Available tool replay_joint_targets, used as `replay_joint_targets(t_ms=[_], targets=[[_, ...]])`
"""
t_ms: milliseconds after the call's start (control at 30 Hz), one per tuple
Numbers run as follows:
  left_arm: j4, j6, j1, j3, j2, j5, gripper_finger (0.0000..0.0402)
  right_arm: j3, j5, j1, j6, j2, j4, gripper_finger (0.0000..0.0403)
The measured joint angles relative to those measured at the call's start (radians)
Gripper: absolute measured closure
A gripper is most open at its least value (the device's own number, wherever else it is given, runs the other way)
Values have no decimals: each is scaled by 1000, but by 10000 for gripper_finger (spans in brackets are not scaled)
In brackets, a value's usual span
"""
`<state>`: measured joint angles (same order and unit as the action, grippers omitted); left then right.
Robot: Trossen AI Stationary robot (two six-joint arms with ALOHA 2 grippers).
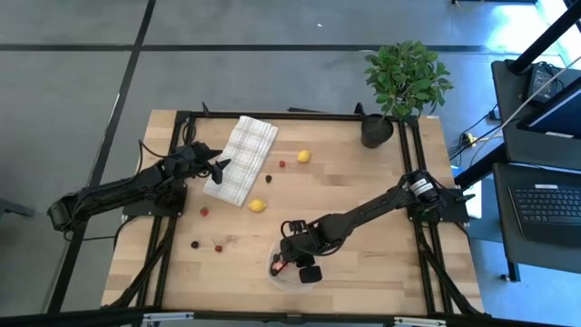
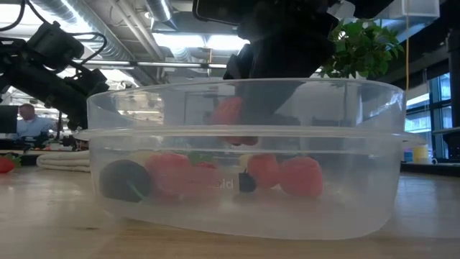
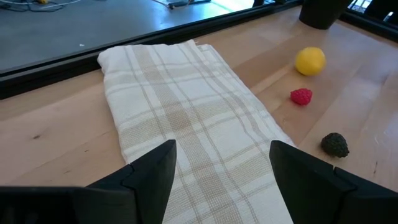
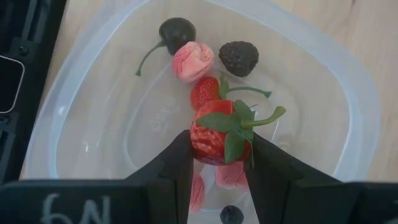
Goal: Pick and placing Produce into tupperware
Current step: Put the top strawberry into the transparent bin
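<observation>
The clear round tupperware (image 1: pixel 283 271) stands near the table's front edge and holds several produce pieces: a dark cherry (image 4: pixel 177 30), a pink piece (image 4: pixel 193 61), a blackberry (image 4: pixel 238 58) and red berries. My right gripper (image 4: pixel 219 168) hangs over it, shut on a red strawberry (image 4: pixel 217 134) with a green cap. My left gripper (image 3: pixel 221 168) stands open at the table's left, just over the checked cloth (image 3: pixel 186 112). Two lemons (image 1: pixel 303 155) (image 1: pixel 258 205) and small berries (image 1: pixel 204 212) lie loose on the wood. My right gripper pinches the strawberry by its red sides (image 4: pixel 200 140) between the two fingers, coming steeply from above. The berry's green cap and stem (image 4: pixel 270 117) face up toward the wrist. It hangs inside the tupperware's rim (image 2: pixel 228 115), clear of the pieces on the bottom.
A potted green plant (image 1: pixel 404 82) in a black pot stands at the far right corner. A black frame (image 1: pixel 272 115) runs around the table. A lemon (image 3: pixel 310 61), a raspberry (image 3: pixel 301 96) and a blackberry (image 3: pixel 335 144) lie beside the cloth.
</observation>
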<state>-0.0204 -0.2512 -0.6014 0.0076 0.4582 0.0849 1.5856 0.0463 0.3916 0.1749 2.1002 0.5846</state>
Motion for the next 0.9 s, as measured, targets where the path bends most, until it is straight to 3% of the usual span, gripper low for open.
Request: replay_joint_targets(t_ms=[900], targets=[[0,0,0,0,0,0,151,0,0,0,0,0,-13,236]])
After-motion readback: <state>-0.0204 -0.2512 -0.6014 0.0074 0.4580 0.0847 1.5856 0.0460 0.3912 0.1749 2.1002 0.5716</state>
